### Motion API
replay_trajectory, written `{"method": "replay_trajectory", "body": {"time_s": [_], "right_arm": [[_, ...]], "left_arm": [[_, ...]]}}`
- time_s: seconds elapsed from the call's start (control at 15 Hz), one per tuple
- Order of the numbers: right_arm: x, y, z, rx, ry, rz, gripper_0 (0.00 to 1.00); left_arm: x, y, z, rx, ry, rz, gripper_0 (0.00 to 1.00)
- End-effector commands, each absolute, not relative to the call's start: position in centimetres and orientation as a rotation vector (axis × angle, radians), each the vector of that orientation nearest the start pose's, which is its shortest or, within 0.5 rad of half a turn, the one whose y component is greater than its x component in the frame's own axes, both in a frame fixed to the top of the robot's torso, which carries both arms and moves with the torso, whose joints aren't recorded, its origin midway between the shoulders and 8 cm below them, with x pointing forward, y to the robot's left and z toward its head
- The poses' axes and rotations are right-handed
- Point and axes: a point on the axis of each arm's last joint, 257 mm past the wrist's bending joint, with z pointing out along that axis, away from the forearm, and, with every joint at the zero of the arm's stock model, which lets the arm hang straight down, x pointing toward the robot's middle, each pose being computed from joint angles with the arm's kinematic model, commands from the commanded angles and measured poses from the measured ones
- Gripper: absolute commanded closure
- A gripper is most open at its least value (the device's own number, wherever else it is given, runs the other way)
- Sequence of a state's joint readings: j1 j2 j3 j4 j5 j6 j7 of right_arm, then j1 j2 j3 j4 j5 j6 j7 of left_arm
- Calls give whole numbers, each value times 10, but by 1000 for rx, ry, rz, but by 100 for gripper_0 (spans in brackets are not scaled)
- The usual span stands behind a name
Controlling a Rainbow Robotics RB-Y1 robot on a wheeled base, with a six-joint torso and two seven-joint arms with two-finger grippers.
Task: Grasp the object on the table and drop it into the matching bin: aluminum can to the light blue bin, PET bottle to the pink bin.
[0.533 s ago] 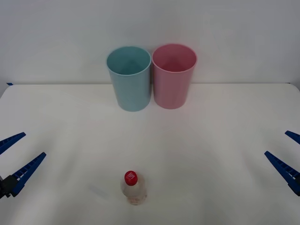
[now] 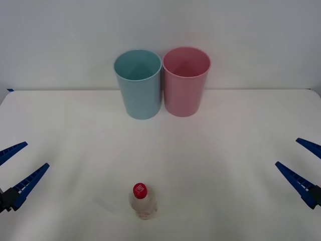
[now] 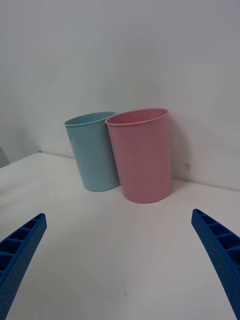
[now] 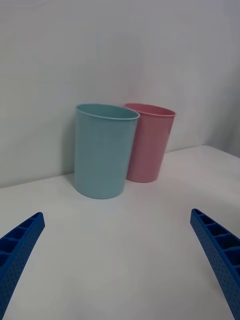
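Bottle [image 2: 143,201] upright between open left hand [image 2: 19,168] and right hand [image 2: 303,168].

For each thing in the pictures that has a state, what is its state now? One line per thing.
PET bottle: upright on the table, red cap on, not held.
light blue bin: upright, open top, nothing visible inside.
pink bin: upright, open top, nothing visible inside, right beside the blue one.
left gripper: open, holding nothing, at the table's left edge.
right gripper: open, holding nothing, at the table's right edge.
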State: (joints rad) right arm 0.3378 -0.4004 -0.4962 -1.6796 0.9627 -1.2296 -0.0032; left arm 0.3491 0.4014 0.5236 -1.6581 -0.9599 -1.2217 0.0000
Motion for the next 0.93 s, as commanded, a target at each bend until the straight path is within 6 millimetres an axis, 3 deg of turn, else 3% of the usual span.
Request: {"method": "replay_trajectory", "body": {"time_s": [0.07, 0.93], "right_arm": [[344, -292, -177, -550, 1442, 649, 0], [322, -191, -230, -903, 1443, 797, 0]], "left_arm": [[342, 330, -169, 465, 1441, -567, 0], [342, 330, -169, 465, 1441, -567, 0]]}}
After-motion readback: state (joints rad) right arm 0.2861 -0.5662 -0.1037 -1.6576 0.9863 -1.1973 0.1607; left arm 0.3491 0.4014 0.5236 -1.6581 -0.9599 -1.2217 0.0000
